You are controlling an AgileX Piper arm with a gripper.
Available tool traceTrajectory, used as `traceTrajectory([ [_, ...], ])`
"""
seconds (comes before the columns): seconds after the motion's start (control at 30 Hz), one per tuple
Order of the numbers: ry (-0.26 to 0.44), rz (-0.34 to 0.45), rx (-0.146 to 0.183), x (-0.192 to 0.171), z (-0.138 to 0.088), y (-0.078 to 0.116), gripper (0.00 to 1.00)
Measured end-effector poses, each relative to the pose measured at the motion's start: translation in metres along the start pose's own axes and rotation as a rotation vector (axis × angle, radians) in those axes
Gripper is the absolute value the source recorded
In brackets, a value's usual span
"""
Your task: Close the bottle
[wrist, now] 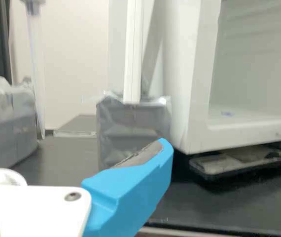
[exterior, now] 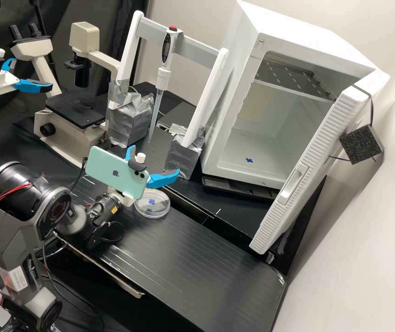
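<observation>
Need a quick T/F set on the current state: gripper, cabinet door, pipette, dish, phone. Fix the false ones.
1. The gripper is open, with nothing between its fingers. True.
2. The cabinet has its door shut. False: the door stands wide open.
3. The pipette hangs from the stand's crossbar, tip down. True.
4. The dish sits on the microscope's stage. False: it is on the bench.
5. The phone lies flat on the bench. False: it is held up at the wrist end of the arm, beside the gripper.
6. A blue patch is on the cabinet's floor. True.
</observation>
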Motion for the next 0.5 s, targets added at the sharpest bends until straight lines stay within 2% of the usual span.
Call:
traceTrajectory([
  [0.17, -0.021, -0.003, -0.014, 0.0037, 0.0049, -0.0016, 1.0],
  [0.5, -0.046, 0.024, -0.015, 0.0053, 0.0099, 0.0035, 1.0],
])
